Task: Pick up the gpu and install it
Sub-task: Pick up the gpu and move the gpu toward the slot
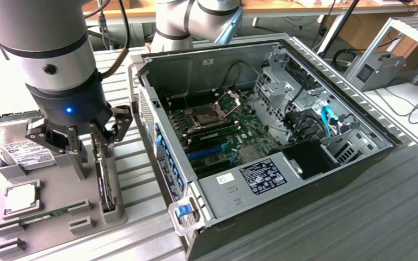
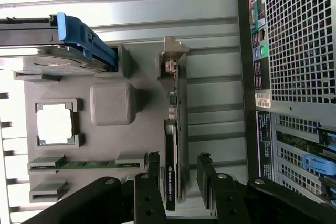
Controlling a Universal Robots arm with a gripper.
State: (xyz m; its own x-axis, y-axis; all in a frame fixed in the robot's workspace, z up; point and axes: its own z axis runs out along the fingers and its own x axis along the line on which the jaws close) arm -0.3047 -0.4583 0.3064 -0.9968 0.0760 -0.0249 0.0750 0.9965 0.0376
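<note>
The gpu (image 1: 105,182) stands on edge in a slot of the grey parts holder (image 1: 58,231), at the exterior view's left beside the open computer case (image 1: 216,187). In the wrist view the gpu (image 2: 176,129) is a thin dark card with a green board edge and a silver bracket at its far end. My gripper (image 1: 94,145) hangs directly over it. The gripper (image 2: 178,187) is open, one black finger on each side of the card's near end, with a small gap on both sides. Nothing is held.
On the holder (image 2: 142,85) also sit a silver hard drive (image 1: 14,145) with a blue clip (image 2: 79,35), a square CPU (image 1: 22,198), and a narrow RAM stick (image 2: 86,164). The case's motherboard (image 1: 227,136) lies exposed. The case's rear panel (image 2: 294,40) stands close beside the holder.
</note>
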